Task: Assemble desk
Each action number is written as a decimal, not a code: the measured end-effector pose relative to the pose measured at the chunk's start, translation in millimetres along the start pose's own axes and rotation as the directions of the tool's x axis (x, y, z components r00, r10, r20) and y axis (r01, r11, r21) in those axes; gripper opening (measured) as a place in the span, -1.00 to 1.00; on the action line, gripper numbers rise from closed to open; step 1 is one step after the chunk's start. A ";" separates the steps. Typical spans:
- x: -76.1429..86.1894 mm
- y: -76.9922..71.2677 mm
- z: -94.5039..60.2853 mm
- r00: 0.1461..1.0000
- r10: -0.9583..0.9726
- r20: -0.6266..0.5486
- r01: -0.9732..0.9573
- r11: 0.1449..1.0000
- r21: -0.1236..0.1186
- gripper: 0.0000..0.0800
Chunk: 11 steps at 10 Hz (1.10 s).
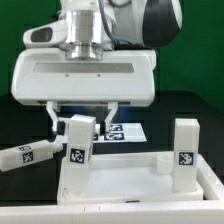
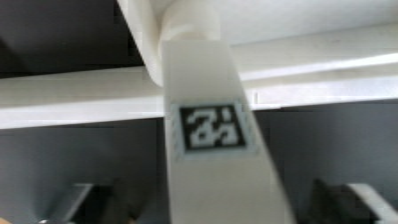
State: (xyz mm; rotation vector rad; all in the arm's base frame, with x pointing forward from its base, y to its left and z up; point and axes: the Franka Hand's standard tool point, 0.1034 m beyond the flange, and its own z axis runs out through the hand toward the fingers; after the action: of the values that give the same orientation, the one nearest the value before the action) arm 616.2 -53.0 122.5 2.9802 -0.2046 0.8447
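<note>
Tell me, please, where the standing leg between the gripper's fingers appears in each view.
Exterior view: the leg stands upright at a corner of the tabletop, toward the exterior view's left, under the open gripper.
Wrist view: the same leg crosses the centre of the picture, large and blurred.
Shared landmark: the black-and-white tag on this leg, seen also in the wrist view.

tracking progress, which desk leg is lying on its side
The leg at the exterior view's far left; the other two stand upright on the tabletop.
</note>
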 end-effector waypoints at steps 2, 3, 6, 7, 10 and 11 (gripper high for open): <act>5.8 -4.3 1.2 0.990 0.018 0.138 -0.026 0.998 0.058 0.59; 5.3 -9.8 3.7 0.975 0.028 0.221 -0.047 0.996 0.081 0.61; 5.6 -1.6 7.3 0.947 0.023 0.319 -0.058 0.993 0.099 0.62; 3.6 -0.4 8.3 0.949 0.025 0.314 -0.057 0.994 0.095 0.62; 3.4 -1.0 8.3 0.944 0.077 0.320 -0.108 0.991 0.080 0.40; 3.2 -1.1 8.4 0.933 0.152 0.325 -0.179 0.982 0.056 -0.10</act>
State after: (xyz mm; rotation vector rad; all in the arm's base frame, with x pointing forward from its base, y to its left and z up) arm 623.5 -52.9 117.0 3.2004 -0.4468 0.3787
